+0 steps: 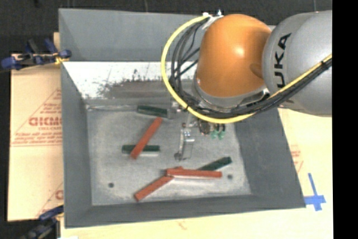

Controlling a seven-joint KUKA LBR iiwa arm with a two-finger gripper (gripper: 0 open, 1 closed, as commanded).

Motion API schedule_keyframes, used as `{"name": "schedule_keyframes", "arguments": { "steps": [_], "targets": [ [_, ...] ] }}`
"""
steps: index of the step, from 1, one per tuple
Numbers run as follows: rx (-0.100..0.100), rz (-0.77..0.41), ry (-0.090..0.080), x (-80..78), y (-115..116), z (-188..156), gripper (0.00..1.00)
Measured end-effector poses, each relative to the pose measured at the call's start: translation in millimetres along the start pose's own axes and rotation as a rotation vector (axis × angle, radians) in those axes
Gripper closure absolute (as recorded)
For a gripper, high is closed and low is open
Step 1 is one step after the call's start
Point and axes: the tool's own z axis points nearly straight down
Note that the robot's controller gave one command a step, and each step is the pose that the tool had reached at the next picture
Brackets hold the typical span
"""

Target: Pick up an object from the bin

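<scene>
The grey bin [75, 137] holds loose sticks. A red stick [148, 136] lies across a green stick [126, 149] left of the middle, and a dark green stick [152, 111] lies near the back wall. By the front wall a slanted red stick [151, 189] meets a level red stick [196, 174], with another green piece [217, 164] just behind. The hand [184, 145] hangs over bare floor at the middle, nearest the level red stick. Nothing shows in its grasp — released or clenched, I cannot tell.
</scene>
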Motion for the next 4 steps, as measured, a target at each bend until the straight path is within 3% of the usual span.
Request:
{"name": "schedule_keyframes", "arguments": {
  "steps": [1, 2, 3, 4],
  "targets": [
    [0.001, -0.169, -0.004, -22.0, 3.6, 44.0, 0.00],
    [-0.001, -0.169, -0.006, -75.7, 47.4, 82.1, 0.00],
    [0.001, -0.408, -0.001, -79.7, 49.6, 98.0, 0.00],
    [-0.001, -0.539, 0.003, -91.6, 25.3, 181.3, 0.00]
  ]
}}
